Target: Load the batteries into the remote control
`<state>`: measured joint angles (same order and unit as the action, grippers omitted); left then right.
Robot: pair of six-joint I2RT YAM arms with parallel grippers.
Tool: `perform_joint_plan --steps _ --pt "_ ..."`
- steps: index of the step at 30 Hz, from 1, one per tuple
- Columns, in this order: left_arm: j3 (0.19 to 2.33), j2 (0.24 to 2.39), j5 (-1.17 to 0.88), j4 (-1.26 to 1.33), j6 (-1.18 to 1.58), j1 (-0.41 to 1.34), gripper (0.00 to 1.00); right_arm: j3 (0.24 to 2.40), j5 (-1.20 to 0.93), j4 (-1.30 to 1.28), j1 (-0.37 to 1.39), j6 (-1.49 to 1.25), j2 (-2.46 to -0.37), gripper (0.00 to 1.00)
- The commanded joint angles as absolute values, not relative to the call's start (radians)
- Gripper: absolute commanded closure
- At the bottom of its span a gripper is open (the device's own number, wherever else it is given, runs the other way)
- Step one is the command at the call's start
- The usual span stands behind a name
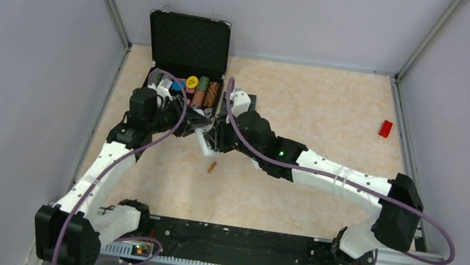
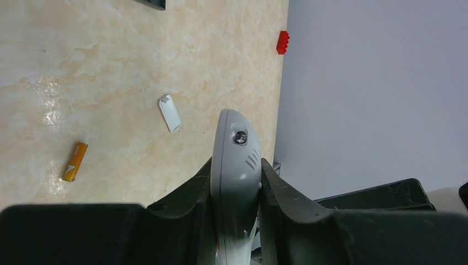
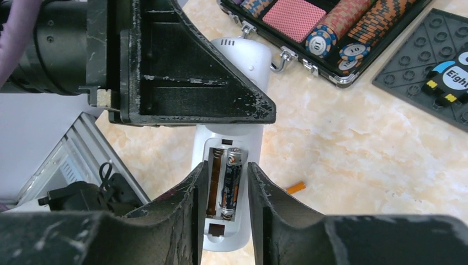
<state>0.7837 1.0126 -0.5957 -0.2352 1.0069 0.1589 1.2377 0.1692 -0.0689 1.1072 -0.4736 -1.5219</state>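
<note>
We read "10" on two blue-and-white round poker chips [image 3: 322,42] at one o'clock, and "Eigh" on the dark studded square tile [image 3: 411,58] at three o'clock.

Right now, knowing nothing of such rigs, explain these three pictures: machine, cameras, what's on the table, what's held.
Two robot arms stand at a table's near edge, each ending in a two-finger gripper. One picture looks down from above; the other two come from wrist cameras. The left gripper is clamped on a slim white plastic remote control. The right gripper hangs open over its uncovered compartment, where a dark slim battery lies in one slot. On the marbled beige table lie an orange slim battery, a small white plastic cover, a red block and an open black case of poker chips.
</note>
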Motion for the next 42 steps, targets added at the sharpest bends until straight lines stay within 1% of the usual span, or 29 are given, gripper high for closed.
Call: perform_joint_plan --steps 1,10,12,14,16,19,21,24,26,28,34,35,38,42 --pt "0.83 0.983 -0.599 -0.178 0.996 0.161 1.0 1.283 0.199 -0.109 1.119 -0.495 -1.523 0.67" --pt "0.828 0.983 -0.591 -0.184 0.982 0.161 1.0 1.281 0.171 -0.095 1.119 -0.528 -1.471 0.6" --pt "0.829 0.985 -0.591 -0.176 0.982 0.161 1.0 1.28 0.162 -0.093 1.118 -0.541 -1.458 0.57" --pt "0.826 0.983 -0.589 -0.162 0.982 0.161 1.0 1.282 0.161 -0.099 1.118 -0.562 -1.444 0.52" --pt "0.822 0.983 -0.585 -0.144 0.983 0.161 1.0 1.283 0.159 -0.106 1.117 -0.584 -1.426 0.41" --pt "0.81 0.978 -0.583 -0.109 0.997 0.161 1.0 1.267 0.169 -0.102 1.115 -0.631 -1.388 0.28" --pt "0.797 0.971 -0.584 -0.074 1.01 0.161 1.0 1.251 0.171 -0.105 1.103 -0.695 -1.368 0.21" --pt "0.773 0.955 -0.584 -0.016 1.027 0.161 1.0 1.202 0.126 -0.109 1.046 -0.884 -1.341 0.14" --pt "0.763 0.946 -0.583 0.022 1.025 0.161 1.0 1.161 0.051 -0.1 0.989 -1.046 -1.337 0.11" --pt "0.756 0.94 -0.583 0.043 1.021 0.161 1.0 1.109 -0.039 -0.031 0.951 -1.182 -1.336 0.1" --pt "0.755 0.927 -0.57 0.046 1.006 0.162 1.0 1.019 -0.133 0.134 0.944 -1.426 -1.345 0.03" --pt "0.756 0.925 -0.569 0.045 1.004 0.161 1.0 1.009 -0.144 0.16 0.945 -1.465 -1.348 0.01" --pt "0.752 0.921 -0.565 0.041 0.997 0.161 1.0 0.986 -0.143 0.22 0.945 -1.551 -1.352 0.01" --pt "0.749 0.92 -0.566 0.034 0.997 0.161 1.0 0.976 -0.096 0.216 0.946 -1.595 -1.335 0.01"
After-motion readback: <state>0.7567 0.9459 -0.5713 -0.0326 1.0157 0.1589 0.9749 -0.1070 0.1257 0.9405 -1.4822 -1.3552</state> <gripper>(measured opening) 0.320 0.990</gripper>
